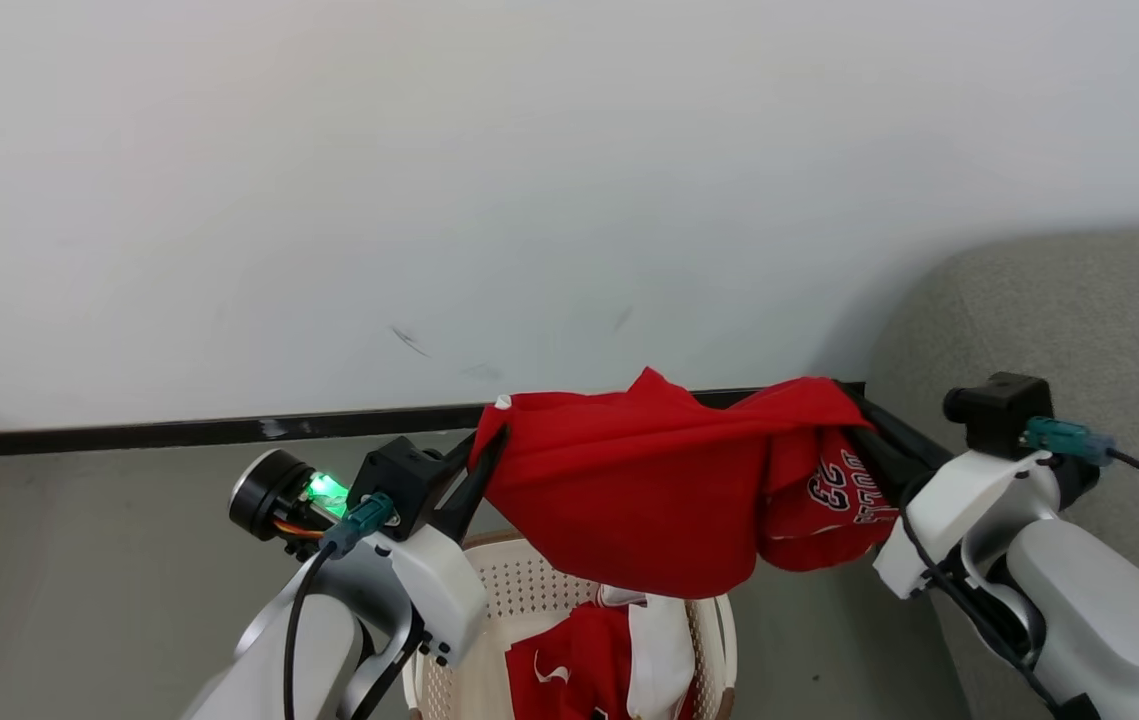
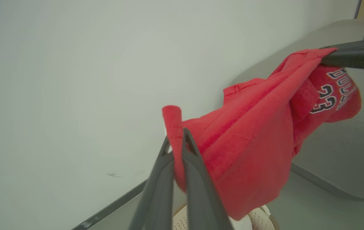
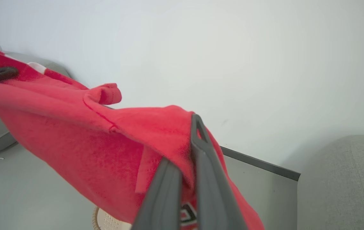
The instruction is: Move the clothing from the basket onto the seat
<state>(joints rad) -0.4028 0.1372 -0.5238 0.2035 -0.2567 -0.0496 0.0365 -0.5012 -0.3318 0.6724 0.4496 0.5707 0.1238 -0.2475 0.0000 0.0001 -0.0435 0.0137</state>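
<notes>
Item: one red garment (image 1: pixel 629 490), stretched in the air between two grippers; left gripper (image 1: pixel 489 440) clamped on its left edge, right gripper (image 1: pixel 859 410) clamped on its bunched right end. Position: hanging above the basket (image 1: pixel 519 590), apart from the seat (image 1: pixel 1079 320), which stands to the right behind the right arm. Obstruction: the sagging cloth covers the basket's far rim in the head view. Markings: black figures "23" outlined in white, seen sideways, beside a partly folded word reading as "BULL". Basket contents visible: two garments, one red with white marks (image 1: pixel 569 665), one plain white (image 1: pixel 659 650), side by side. Surroundings: one pale wall (image 1: pixel 529 150) with faint scuffs, one black skirting strip (image 1: pixel 179 432), grey floor (image 1: pixel 79 560), one green light (image 1: pixel 327 490) lit on the left wrist
</notes>
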